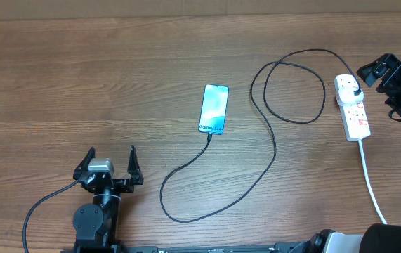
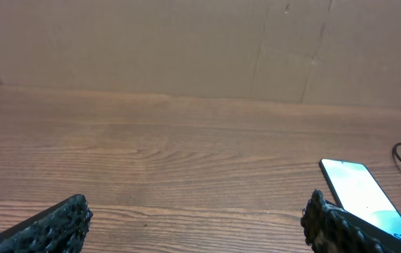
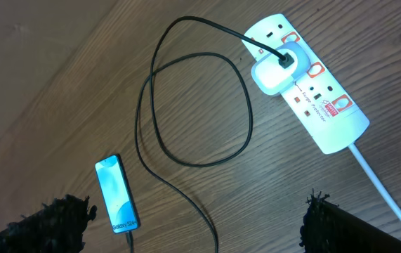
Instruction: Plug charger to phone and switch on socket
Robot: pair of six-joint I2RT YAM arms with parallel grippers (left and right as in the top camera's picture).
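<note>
The slim, dark-edged phone [image 1: 214,109] with its glowing pale-blue screen lies flat mid-counter, its text end turned toward the robot so the long thin black charger cable [image 1: 275,149] can reach it. The cable's tip meets that end, and from above it looks seated. The cable then sweeps in slack loops across the brown wood-grain counter [image 1: 81,70] to the narrow white plastic power strip [image 1: 355,112] at the far right, where it enters a square white adapter block [image 3: 277,74]. The slack probably keeps any pull off the phone. The right gripper [image 3: 194,204] hangs just beside and above the strip, its jaws apart and empty, which suits a press on one of the small red switches [image 3: 338,107]. The left gripper [image 1: 110,160] sits low at the near-left edge, well apart from everything, its jaws also spread wide on nothing. The joint at the phone is too small to confirm. Whether any switch is on cannot be read. The strip's thick white cord [image 1: 370,183] runs off the near edge, its end unseen.
</note>
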